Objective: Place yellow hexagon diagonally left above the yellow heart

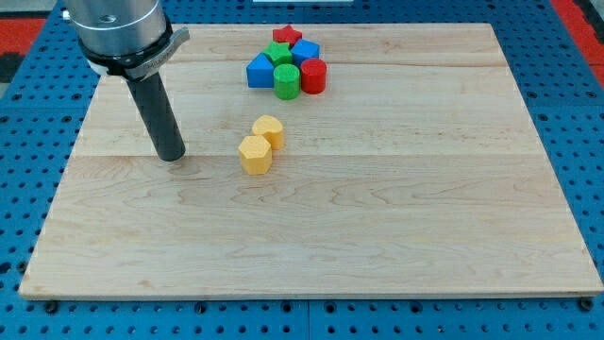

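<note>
My tip (172,157) on desk (396,236), well left of yellow pair. Yellow hexagon (255,154) touching yellow heart (269,130), below-left of it. No pincer on rig. Approach step; next: get under hexagon, push up-left round heart.

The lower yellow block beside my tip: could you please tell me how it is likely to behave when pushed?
The lower yellow block looks squat and flat-bottomed, so it should probably slide rather than tip or roll. It touches the other yellow block, so a push toward the view's top-right would likely move both. My tip stands apart at its left; an off-centre push may turn it.
</note>
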`<state>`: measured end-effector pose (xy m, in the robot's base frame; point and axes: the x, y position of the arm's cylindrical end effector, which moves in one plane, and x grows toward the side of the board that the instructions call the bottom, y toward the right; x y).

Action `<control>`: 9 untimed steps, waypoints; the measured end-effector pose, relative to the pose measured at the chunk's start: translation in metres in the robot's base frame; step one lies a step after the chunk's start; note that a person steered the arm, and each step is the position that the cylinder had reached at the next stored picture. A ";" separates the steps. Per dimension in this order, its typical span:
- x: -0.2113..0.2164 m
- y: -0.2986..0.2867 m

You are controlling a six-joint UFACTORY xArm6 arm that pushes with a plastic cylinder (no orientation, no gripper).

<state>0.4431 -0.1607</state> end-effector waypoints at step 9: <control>-0.010 0.025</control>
<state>0.4336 -0.1361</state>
